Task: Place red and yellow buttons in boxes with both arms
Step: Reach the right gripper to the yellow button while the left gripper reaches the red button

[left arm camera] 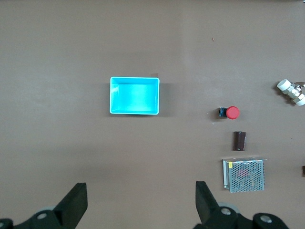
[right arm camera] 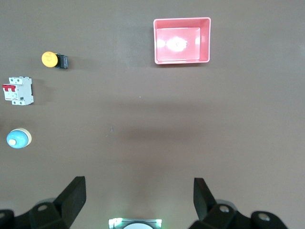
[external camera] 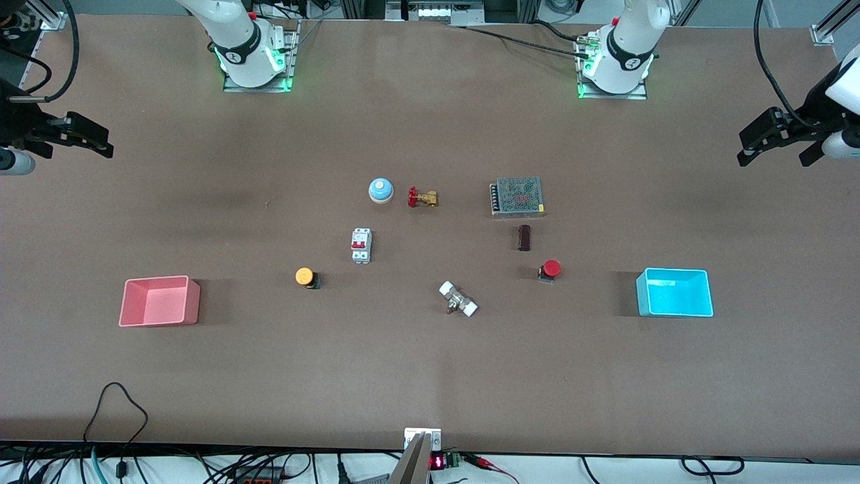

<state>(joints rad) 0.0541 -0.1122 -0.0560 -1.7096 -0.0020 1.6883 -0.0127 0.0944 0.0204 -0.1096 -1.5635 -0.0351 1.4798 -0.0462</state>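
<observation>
Left gripper (left arm camera: 138, 202): mine, waiting high over the left arm's end of the desk, fingers spread, nothing between them.
Right gripper (right arm camera: 139, 198): mine too, high over the right arm's end, fingers spread and empty.
Front view only: brass valve (external camera: 422, 197) beside the bell (external camera: 380, 190).
Left wrist only sees: cyan box (left arm camera: 135, 95), red button (left arm camera: 229, 113), brown block (left arm camera: 239, 140), mesh unit (left arm camera: 243, 175), white fitting (left arm camera: 291, 92).
Right wrist only sees: pink box (right arm camera: 181, 40), yellow button (right arm camera: 54, 59), breaker (right arm camera: 17, 90), bell.
Red button: mid-desk toward the cyan box, apart from it, the block just beside; standing upright, cap up.
Yellow button: mid-desk toward the pink box, well apart; upright, cap up.
Boxes: both open side up, near the desk's two ends.
</observation>
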